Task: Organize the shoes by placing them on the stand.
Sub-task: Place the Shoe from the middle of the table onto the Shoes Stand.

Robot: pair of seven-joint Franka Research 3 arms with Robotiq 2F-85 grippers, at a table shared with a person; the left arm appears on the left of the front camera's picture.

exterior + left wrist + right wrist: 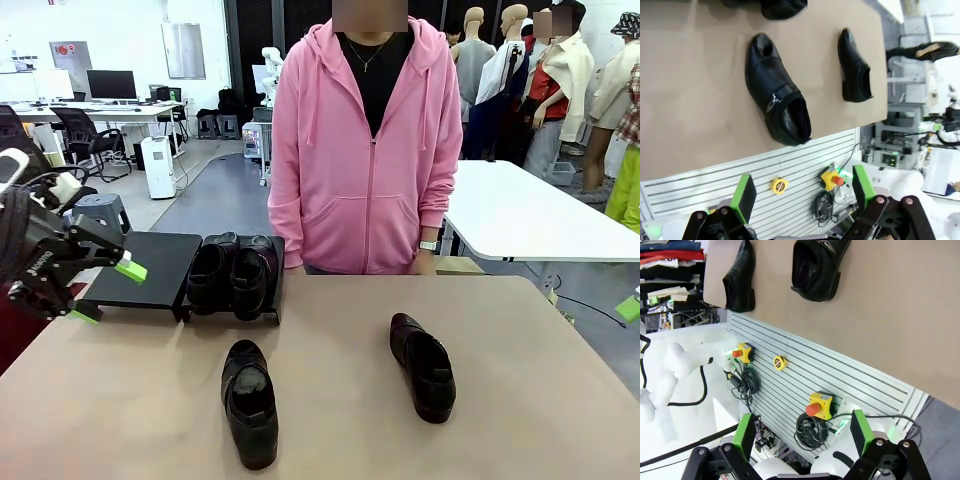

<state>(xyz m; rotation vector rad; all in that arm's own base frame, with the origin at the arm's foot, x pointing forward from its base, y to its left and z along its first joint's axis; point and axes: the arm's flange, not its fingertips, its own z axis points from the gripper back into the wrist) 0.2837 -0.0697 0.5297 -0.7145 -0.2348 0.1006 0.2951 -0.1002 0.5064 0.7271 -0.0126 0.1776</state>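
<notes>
Front view, stand (150, 265): table's (520, 400) far left, two shoes (232, 272) on right end.
Loose: left shoe (250, 400), right shoe (423, 365), mid-table, apart.
Left gripper (108, 291): fingers wide, empty.
Right gripper (802, 435): fingers wide, empty.

Pair of shoes (233, 272) on stand (150, 262) right end, left shoe (249, 400) and right shoe (422, 365) on table (520, 400) in front

Four black shoes (250, 402) in all: two side by side on the one black stand (150, 268), two loose on the one tan table (520, 400). One person (365, 150) stands behind.
</notes>
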